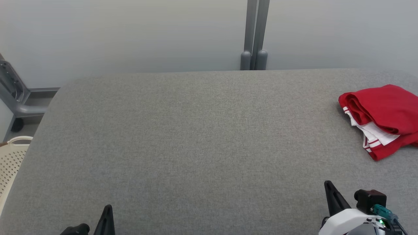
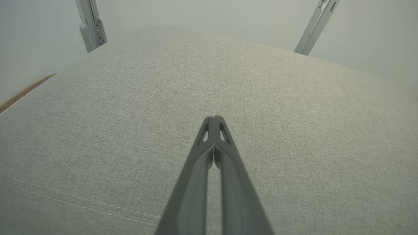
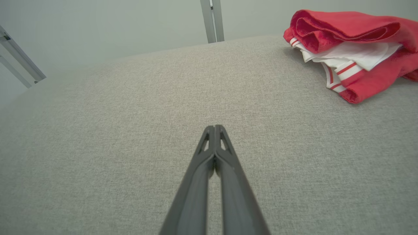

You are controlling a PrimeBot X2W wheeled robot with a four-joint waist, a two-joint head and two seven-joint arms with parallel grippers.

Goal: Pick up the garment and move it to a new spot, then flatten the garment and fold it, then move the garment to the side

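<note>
The garment (image 1: 383,114) is red with white parts and red-and-white striped trim. It lies folded at the right edge of the grey table (image 1: 196,137), and shows too at the upper right of the right wrist view (image 3: 352,45). My right gripper (image 1: 327,184) rests low near the front right, well short of the garment, and its fingers are pressed together with nothing in them (image 3: 214,127). At the front left my left gripper (image 1: 108,208) is shut and empty as well (image 2: 214,118), over bare cloth.
A grey double post (image 1: 254,36) stands behind the table's far edge against a pale wall. A cream perforated basket (image 1: 11,160) sits off the left side, below a grey metal frame (image 1: 16,94).
</note>
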